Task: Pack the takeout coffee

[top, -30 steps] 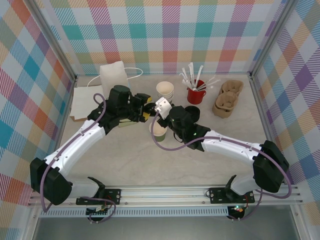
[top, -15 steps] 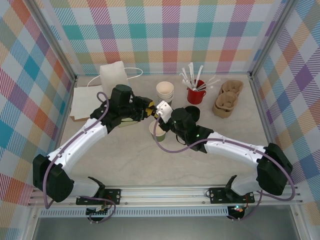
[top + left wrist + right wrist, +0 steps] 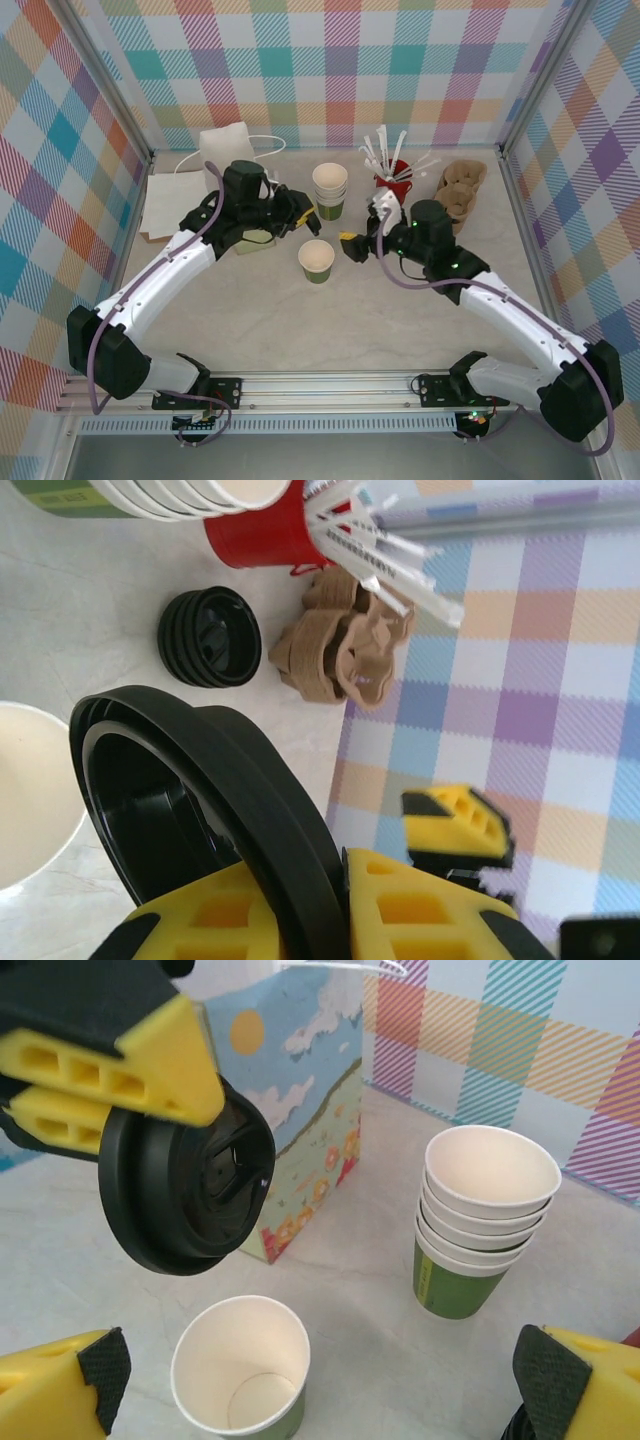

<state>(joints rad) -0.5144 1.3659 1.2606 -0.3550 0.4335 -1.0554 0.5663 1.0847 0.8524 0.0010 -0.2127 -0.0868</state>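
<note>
Takeout coffee cup (image 3: 317, 261), overhead: small paper cup, cream above and olive-green below, standing open and lidless just in front of the stack of matching paper cups (image 3: 330, 190).
Left gripper (image 3: 298, 212), overhead: hanging just left of the stack.
Right gripper (image 3: 356, 243), overhead: in front and to the right of the stack, jaws spread wide, holding nothing.
Lid, left wrist: round black plastic lid (image 3: 190, 810) pinched by its rim, yellow jaws nearly closed on it.
Cup, left wrist: cream rim at the frame's left edge, beside the lid.
Lid, right wrist: tilted on edge, held in the air left of the stack, above the open cup.
Jaws, right wrist: far apart, empty.
</note>
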